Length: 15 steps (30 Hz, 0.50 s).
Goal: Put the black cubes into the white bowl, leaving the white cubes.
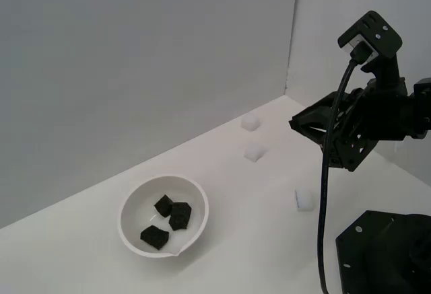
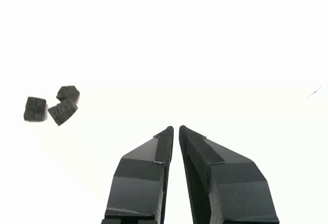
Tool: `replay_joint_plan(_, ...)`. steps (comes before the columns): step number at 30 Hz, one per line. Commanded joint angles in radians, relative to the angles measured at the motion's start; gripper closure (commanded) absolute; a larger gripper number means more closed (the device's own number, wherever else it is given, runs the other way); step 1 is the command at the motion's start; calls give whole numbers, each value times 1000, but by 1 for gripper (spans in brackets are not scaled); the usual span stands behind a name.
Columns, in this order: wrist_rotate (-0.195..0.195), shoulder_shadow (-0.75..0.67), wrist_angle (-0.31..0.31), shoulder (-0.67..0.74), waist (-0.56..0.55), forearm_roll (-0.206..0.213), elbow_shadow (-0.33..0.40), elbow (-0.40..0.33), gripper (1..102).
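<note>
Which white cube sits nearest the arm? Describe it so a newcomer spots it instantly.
Start at the white bowl and look toward the exterior view's right, to the black arm. The white cube lies alone there, well apart from the other two white cubes near the back wall.

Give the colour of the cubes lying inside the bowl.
Black cubes, clearest in the exterior view.

We see open tabletop between the white bowl [image 1: 137, 203] and three scattered white cubes [image 1: 253, 151], the only low obstacles, with walls [image 1: 135, 58] closing in behind them.
</note>
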State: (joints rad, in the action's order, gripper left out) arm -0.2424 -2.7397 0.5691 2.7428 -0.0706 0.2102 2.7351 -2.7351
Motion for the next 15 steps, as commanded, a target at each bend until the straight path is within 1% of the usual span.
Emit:
replay_joint_plan(1,-6,-54,-5,49,-5,12,5,0,100)
replay_joint_plan(6,-6,-198,-29,193,-2,12,32,-28,100)
replay_joint_plan(9,-5,-293,-26,285,-5,12,49,-52,100)
replay_joint_plan(15,-3,-411,-11,407,8,12,60,-61,100)
